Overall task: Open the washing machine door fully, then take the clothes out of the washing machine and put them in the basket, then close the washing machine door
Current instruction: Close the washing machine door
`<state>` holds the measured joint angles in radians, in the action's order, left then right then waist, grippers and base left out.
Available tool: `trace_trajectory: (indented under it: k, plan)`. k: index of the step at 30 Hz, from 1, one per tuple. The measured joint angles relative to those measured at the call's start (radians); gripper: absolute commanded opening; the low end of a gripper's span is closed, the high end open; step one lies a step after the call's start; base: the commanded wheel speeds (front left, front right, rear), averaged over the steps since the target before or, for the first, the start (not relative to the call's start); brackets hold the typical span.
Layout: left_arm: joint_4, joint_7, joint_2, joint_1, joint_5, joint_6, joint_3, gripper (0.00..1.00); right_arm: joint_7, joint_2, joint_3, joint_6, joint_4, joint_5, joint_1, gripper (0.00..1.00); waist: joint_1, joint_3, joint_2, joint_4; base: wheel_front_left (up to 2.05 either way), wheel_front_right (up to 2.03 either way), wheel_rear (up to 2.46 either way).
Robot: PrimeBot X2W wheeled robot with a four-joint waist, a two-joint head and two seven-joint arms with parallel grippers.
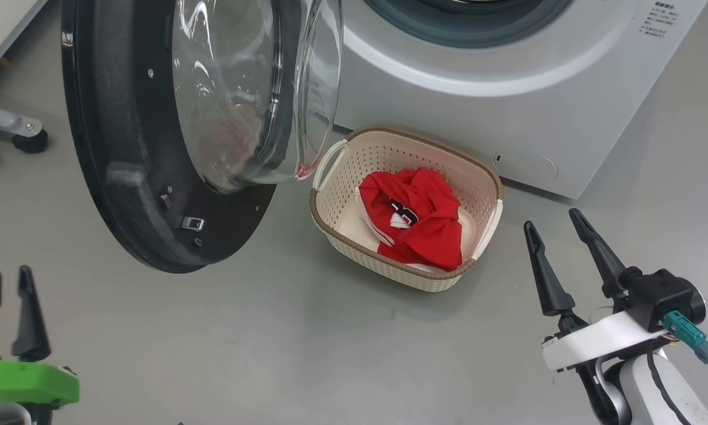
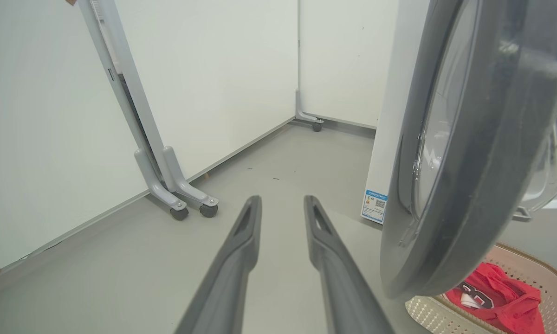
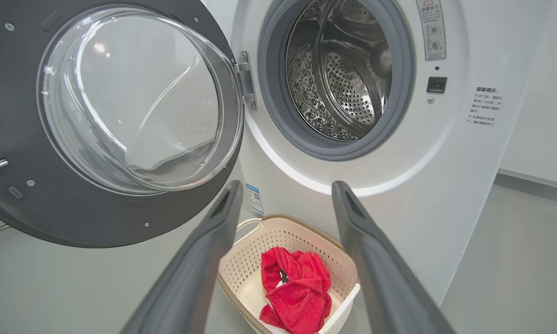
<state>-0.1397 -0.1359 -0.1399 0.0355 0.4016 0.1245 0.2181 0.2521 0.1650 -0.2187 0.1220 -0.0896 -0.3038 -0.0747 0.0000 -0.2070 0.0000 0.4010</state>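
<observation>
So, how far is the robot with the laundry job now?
Done: the washing machine door stands wide open, the red clothes lie in the basket, and the steel drum looks empty. In hand: nothing; the left gripper and right gripper are open, apart from the door. Remaining: closing the door.

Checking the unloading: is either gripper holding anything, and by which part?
Nothing is held. Left gripper and right gripper are empty; clothes lie in the basket.

The grey floor (image 1: pixel 242 342) carries the cream basket (image 1: pixel 389 268), just in front of the white washing machine (image 1: pixel 448 118); grey wheeled feet (image 1: pixel 17 125) stand at the left.
</observation>
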Motion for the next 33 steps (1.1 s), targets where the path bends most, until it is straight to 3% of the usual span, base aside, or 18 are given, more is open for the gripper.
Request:
trace_trajectory:
  k: [1,8,33]
  plan:
    - [-0.006,-0.013,-0.003,0.0,-0.014,0.0,-0.001,1.0,0.0,0.0,0.0,0.0,0.0,0.0,0.0,1.0,0.0,0.0,0.0,-0.001,0.0,0.0,0.0]
    - [-0.05,-0.074,-0.004,0.0,-0.025,0.0,-0.007,1.0,0.0,0.0,-0.006,0.0,-0.002,0.0,0.0,1.0,0.0,0.003,0.0,-0.004,0.0,0.0,0.0]
    - [-0.133,-0.105,-0.005,0.006,-0.035,0.001,-0.038,1.0,0.0,-0.001,0.007,0.0,-0.003,0.0,0.002,1.0,0.0,0.011,0.0,-0.003,0.0,0.0,0.0]
